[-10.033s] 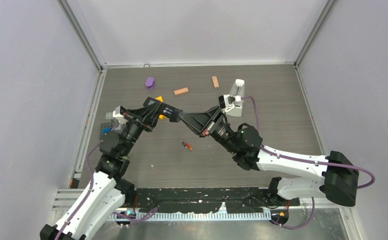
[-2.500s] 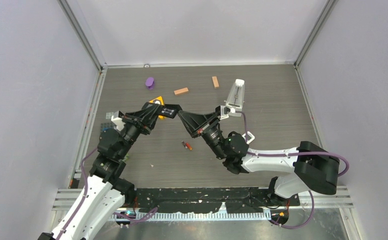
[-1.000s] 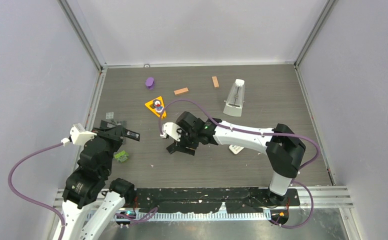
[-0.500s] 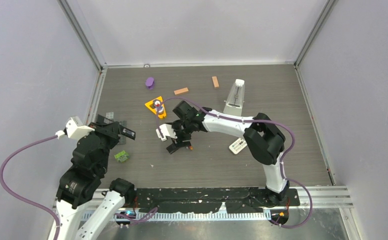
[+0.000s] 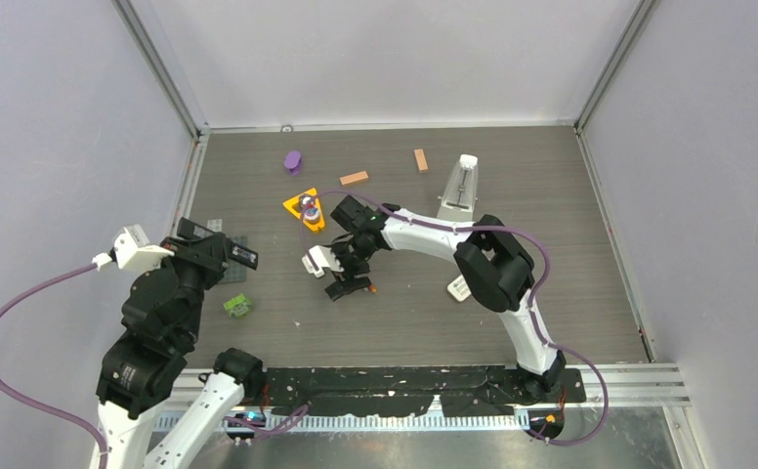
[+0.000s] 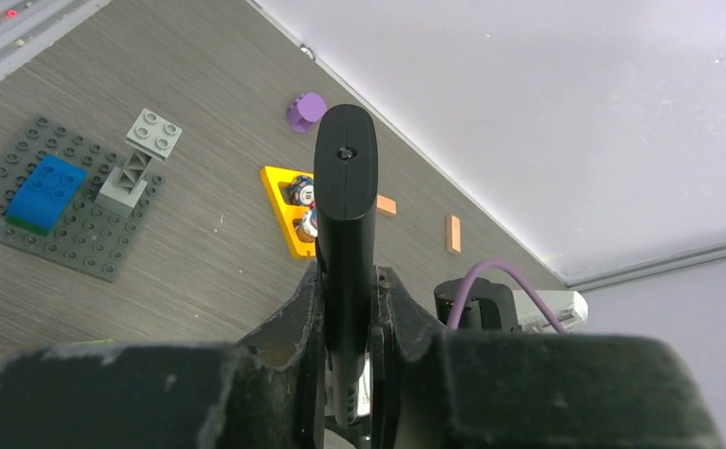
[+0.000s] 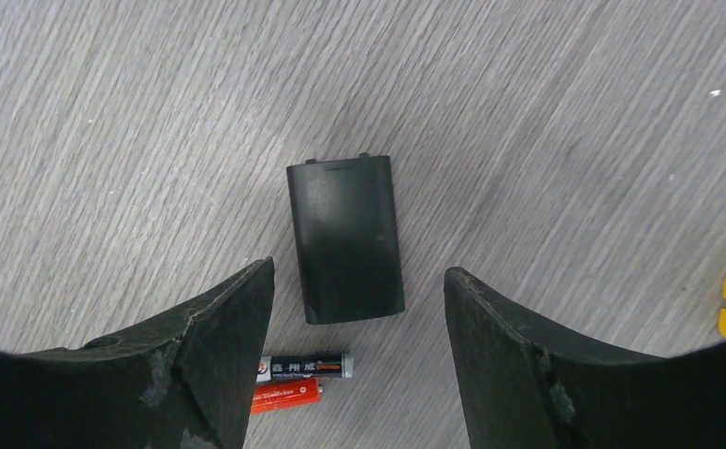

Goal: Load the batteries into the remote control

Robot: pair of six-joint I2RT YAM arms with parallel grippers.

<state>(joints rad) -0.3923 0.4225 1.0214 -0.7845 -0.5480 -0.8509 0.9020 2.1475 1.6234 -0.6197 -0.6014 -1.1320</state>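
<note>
While the left gripper (image 6: 348, 281) clamps the remote control (image 6: 345, 187), the right gripper (image 7: 356, 273) hangs open over two batteries (image 7: 301, 366) on the table (image 7: 546, 103) — neither loaded yet.

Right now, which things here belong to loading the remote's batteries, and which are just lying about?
Job: remote in the shut left tool; two batteries; black cover beneath the open right tool.
Lying about: purple piece; two orange-brown blocks; yellow triangle; white metronome; brick plate; green piece.
</note>
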